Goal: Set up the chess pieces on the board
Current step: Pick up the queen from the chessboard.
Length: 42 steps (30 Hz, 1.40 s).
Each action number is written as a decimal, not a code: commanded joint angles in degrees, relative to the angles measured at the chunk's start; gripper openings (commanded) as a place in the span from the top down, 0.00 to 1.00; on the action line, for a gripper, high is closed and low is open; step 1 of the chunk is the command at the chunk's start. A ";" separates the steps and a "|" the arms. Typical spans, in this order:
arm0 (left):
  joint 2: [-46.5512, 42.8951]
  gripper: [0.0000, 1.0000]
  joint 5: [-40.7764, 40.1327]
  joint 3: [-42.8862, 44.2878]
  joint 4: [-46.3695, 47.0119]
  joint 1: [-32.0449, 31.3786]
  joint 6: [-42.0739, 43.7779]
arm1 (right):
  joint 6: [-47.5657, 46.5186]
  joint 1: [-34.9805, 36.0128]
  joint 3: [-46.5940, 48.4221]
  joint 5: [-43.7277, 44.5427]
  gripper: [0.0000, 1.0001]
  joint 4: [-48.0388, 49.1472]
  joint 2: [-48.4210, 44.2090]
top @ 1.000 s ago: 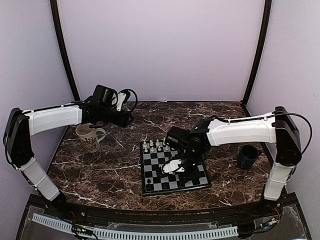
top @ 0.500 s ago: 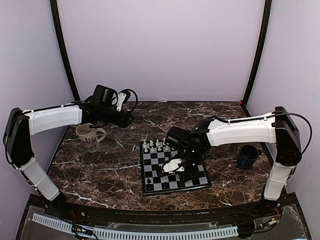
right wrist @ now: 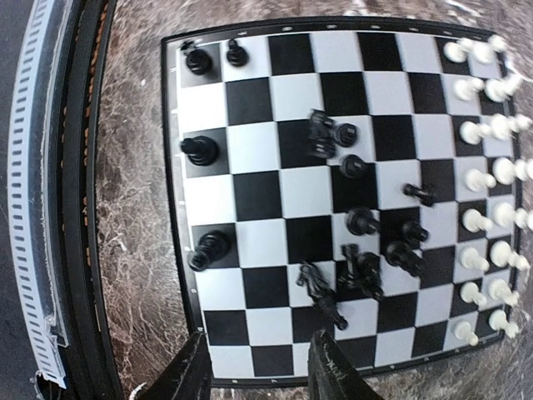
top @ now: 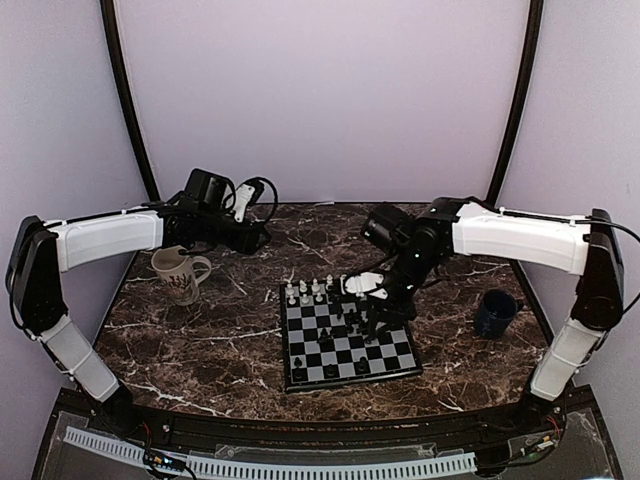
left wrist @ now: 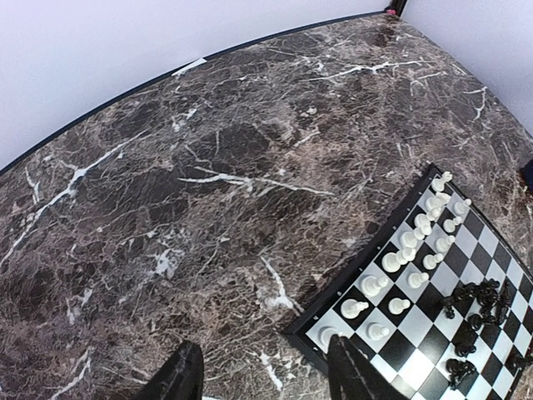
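Board (top: 394,353) sits mid-table (top: 220,340), between a beige mug (top: 180,273) and a dark blue mug (top: 495,312). White pieces (right wrist: 487,175) stand in two rows along its far edge. A few black pieces (right wrist: 200,150) stand at the near edge; the rest are jumbled mid-board, some tipped. Right gripper (right wrist: 260,350) hangs over the board, fingers apart, empty. Left gripper (left wrist: 262,362) is spread wide over bare table, empty.

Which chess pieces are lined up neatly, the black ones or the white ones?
The white pieces: they stand in two rows along one edge of the board, while most black pieces sit jumbled mid-board.
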 commanded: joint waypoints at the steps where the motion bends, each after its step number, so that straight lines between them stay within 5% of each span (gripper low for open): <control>1: -3.69 0.47 6.10 0.27 0.62 -0.43 2.56 | 1.18 -6.80 -0.32 -5.42 0.59 0.81 -3.69; 18: 6.83 0.51 -1.12 13.51 -15.12 -16.20 4.68 | 10.70 -25.94 -7.29 -3.33 0.58 20.19 -7.90; 29: 19.51 0.53 -3.66 28.39 -27.59 -23.52 8.91 | 10.22 -26.74 -13.32 -7.59 0.58 25.12 -11.78; 42: 24.32 0.52 -1.72 31.90 -30.66 -24.62 8.93 | 7.67 -26.74 -16.55 -15.19 0.59 24.80 -12.53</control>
